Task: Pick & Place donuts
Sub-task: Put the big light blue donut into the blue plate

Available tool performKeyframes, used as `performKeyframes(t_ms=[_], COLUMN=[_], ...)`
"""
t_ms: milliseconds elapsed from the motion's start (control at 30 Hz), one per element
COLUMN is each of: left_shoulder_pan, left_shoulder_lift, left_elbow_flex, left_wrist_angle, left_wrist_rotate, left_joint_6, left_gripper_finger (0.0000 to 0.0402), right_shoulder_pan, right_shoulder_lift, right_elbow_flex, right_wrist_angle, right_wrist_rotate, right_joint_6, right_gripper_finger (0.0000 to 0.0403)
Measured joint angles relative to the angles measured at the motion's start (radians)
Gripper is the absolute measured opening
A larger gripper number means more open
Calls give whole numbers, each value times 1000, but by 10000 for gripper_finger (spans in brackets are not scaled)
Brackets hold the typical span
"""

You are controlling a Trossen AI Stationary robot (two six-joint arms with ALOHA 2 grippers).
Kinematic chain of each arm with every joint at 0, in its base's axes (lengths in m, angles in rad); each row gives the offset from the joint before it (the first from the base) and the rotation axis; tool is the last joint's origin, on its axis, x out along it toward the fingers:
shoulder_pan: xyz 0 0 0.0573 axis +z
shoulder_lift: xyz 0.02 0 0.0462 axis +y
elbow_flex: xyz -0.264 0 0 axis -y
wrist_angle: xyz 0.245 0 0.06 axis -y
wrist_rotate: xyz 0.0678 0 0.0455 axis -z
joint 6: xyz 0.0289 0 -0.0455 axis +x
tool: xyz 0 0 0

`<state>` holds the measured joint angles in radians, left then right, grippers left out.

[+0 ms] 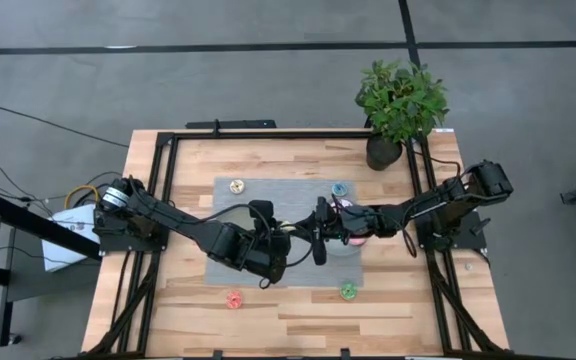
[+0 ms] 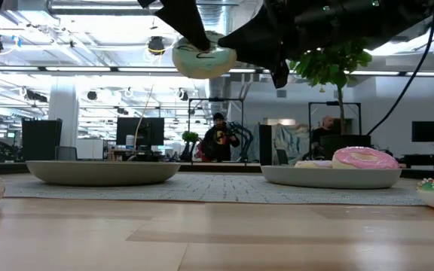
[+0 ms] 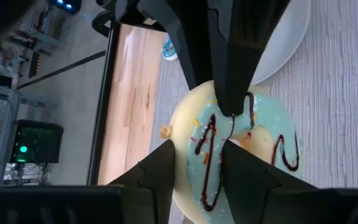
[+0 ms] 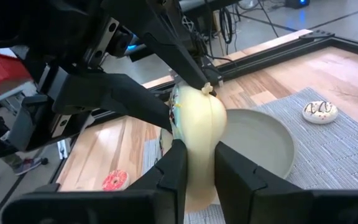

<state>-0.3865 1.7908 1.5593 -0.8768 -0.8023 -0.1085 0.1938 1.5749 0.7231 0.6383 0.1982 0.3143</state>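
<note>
1. We see the mint-green donut [image 3: 235, 149] held in the air above the grey mat [image 1: 268, 190], at mid-table between the two arms, well clear of the table [image 2: 217, 233].
2. The left hand [image 3: 197, 168] is clamped on it, a finger through the hole and over the icing.
3. The right hand [image 4: 197, 171] meets it from 3 o'clock, its fingers narrow on the pale rim; both seem to grip it, which we read as a handover.
4. The donut stands on edge between the hands, so neither arm is nearer.
5. The empty plate [image 4: 260, 149] lies just left of it, and the plate at 3 o'clock [image 2: 330, 177] already carries the pink donut [image 2: 364, 158].
</note>
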Motion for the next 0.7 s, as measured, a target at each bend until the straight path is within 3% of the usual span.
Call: performKeyframes(t_ms=[167,533,700], left_shoulder_pan=[-1,-1,-2], left_shoulder_lift=[0,0,0], left_elbow_flex=[0,0,0], left_wrist_angle=[0,1,-14], left_wrist_rotate=[1,-28,-94], left_joint_6=[35,42,55], left_gripper_finger=[131,220,240], right_shoulder_pan=[0,0,0], right_shoulder_lift=[0,0,0], right_elbow_flex=[0,0,0], right_wrist_angle=[-3,-4,-8], right_wrist_rotate=[0,2,13], right_joint_6=[2,19,19], right_gripper_finger=[63,63,63])
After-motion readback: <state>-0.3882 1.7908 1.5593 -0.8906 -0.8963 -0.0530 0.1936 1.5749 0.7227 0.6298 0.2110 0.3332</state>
